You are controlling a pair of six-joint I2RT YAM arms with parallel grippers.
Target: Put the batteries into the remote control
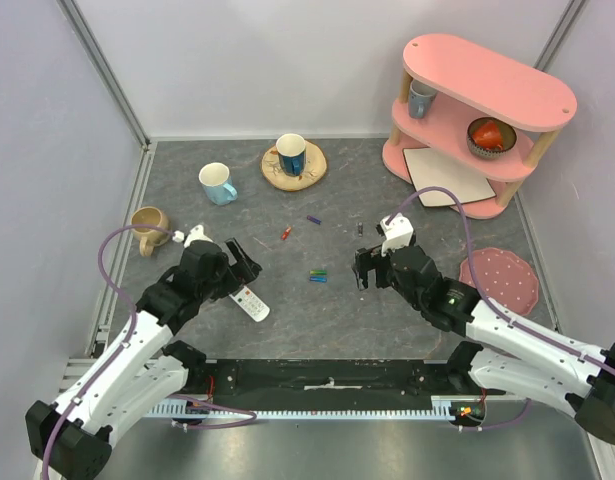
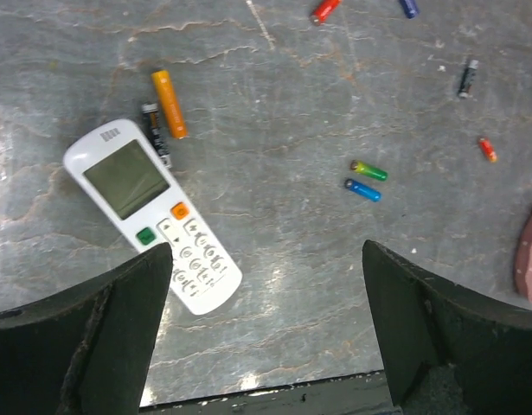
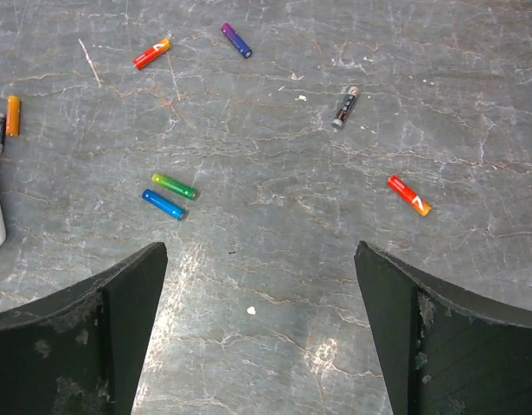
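The white remote control (image 1: 250, 302) (image 2: 149, 212) lies button side up at the near left, its lower end beside my left fingertip. Next to its top end lie an orange battery (image 2: 169, 104) and a dark battery (image 2: 156, 134). A green battery (image 3: 174, 185) and a blue battery (image 3: 163, 204) lie side by side at mid-table (image 1: 318, 275). Farther back lie a red battery (image 1: 286, 233), a purple battery (image 1: 313, 219) and a dark battery (image 1: 360, 229). Another red battery (image 3: 409, 195) lies to the right. My left gripper (image 1: 245, 260) (image 2: 266, 251) and right gripper (image 1: 364, 270) (image 3: 259, 251) hover open, holding nothing.
A tan mug (image 1: 147, 228) and a light blue mug (image 1: 218, 183) stand at the back left. A blue cup sits on a wooden coaster (image 1: 294, 165). A pink two-tier shelf (image 1: 477, 120) holds a cup and a bowl at the back right. A pink dotted mat (image 1: 502, 278) lies at the right.
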